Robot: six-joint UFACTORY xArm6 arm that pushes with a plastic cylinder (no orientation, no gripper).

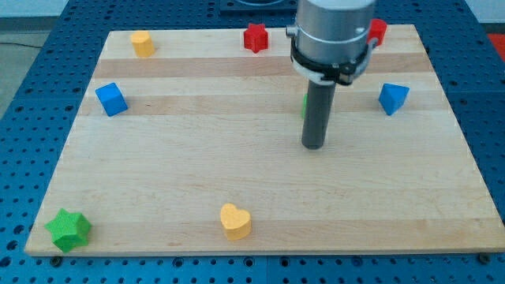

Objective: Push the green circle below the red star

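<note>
From my console, my tip (pixel 314 146) rests on the wooden surface (pixel 197 173), right of centre. The green circle (pixel 305 102) is almost wholly hidden behind the rod; only a thin green sliver shows at the rod's left edge, so I cannot tell its facing or long axis. The red star (pixel 255 37) sits at the view's top, up and left of that sliver, well apart. There is no claw on this arm, only the rod, so I cannot tell any spread or pinch.

Other blocks: a yellow heart (pixel 235 222), a green star (pixel 69 229), a blue cube (pixel 111 99).
</note>
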